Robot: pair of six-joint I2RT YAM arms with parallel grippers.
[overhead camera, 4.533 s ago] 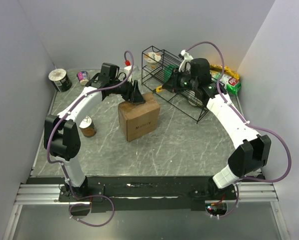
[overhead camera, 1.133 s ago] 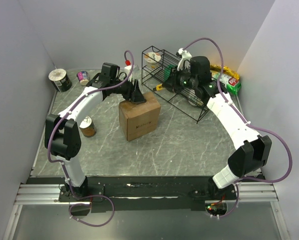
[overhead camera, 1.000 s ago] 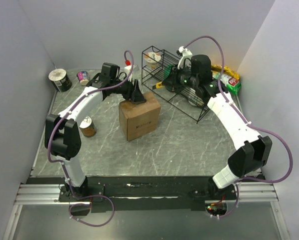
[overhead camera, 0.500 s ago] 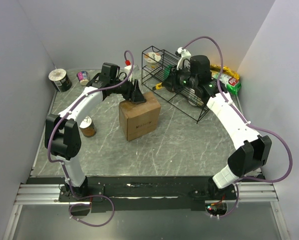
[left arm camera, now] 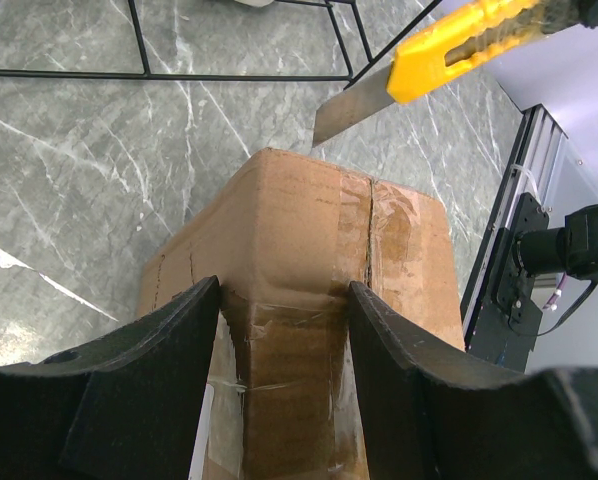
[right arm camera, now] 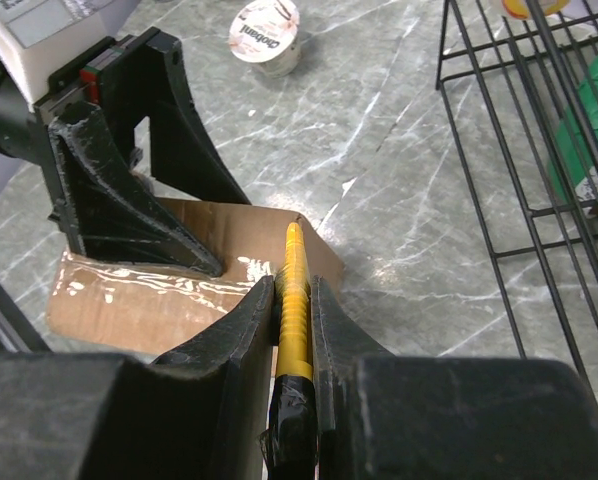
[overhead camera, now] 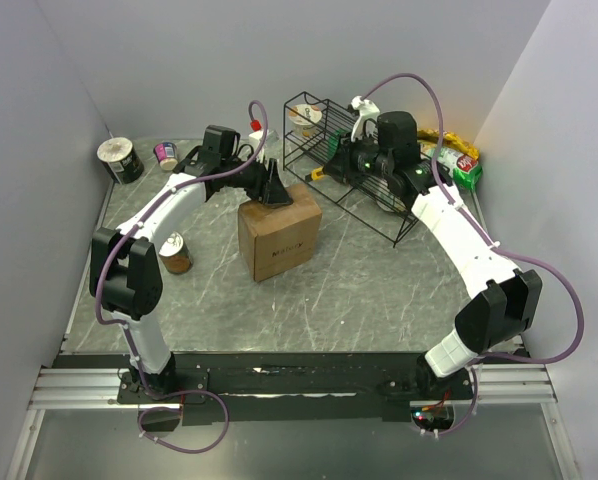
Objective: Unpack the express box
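Pinching a knife point(right arm camera: 295, 262) by its yellow body in the right gripper point(right arm camera: 292, 292), blade out, tip just over the far top edge of the box point(left arm camera: 309, 210); touching or not, cannot tell. Clamping that box with the left gripper point(left arm camera: 284, 292), one finger down each side of a taped end. Box upright on the table point(overhead camera: 359, 290), midway between the arms, just beside the wire rack point(overhead camera: 379, 200), flaps taped shut, a dark line along the top seam; cut or crease, cannot tell.

Likely trouble from here:
- Skidding off the glossy tape if brought down at too shallow an angle, then running on along the seam toward the left fingers point(left arm camera: 149, 380), set in line with it.
- Sinking too deep and slicing the contents under the flaps.
- Twisting the box out of a hold on one end only, if dragged sideways rather than along the seam.
- Pivoting of the knife in so narrow a pinch under drag from the tape, with the blade wandering off line.
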